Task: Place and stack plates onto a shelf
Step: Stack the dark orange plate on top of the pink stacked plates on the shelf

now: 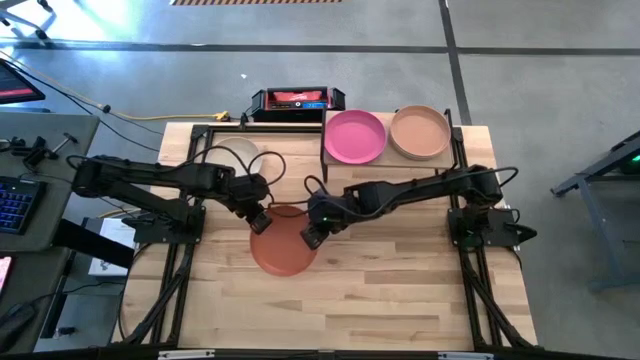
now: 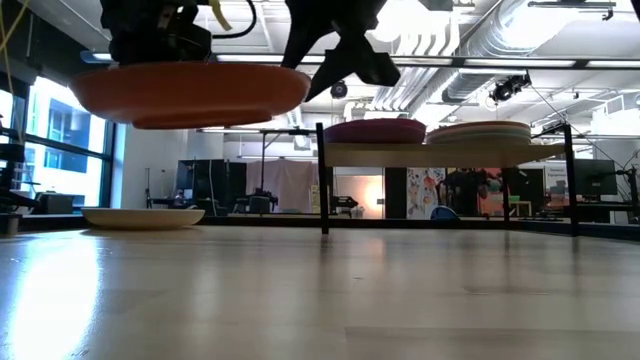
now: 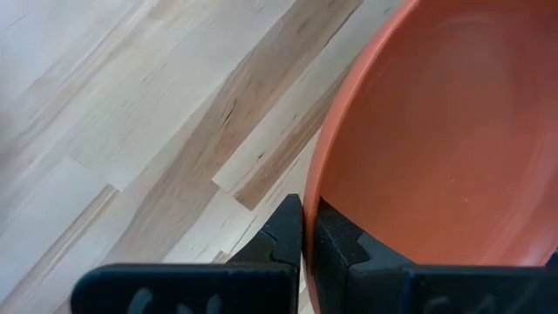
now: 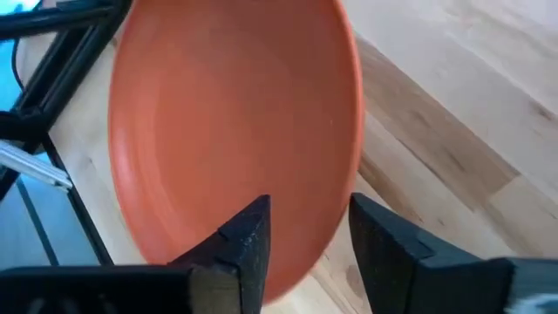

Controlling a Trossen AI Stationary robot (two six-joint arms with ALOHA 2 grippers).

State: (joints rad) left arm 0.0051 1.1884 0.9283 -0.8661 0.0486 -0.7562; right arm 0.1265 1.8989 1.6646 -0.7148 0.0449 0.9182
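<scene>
Rust plate hangs above mid-table, its rim pinched by my left gripper; right gripper gapes partway at the opposite rim. I'd seat those fingers squarely before releasing left.

Around the work area: table, desk and floor

The pale wooden tabletop shows long plank seams. Beyond its far edge a black and red box sits on the grey floor, with a yellow cable running from it. To one side stands a desk with a lit keyboard. A dark stand is on the other side.
</scene>
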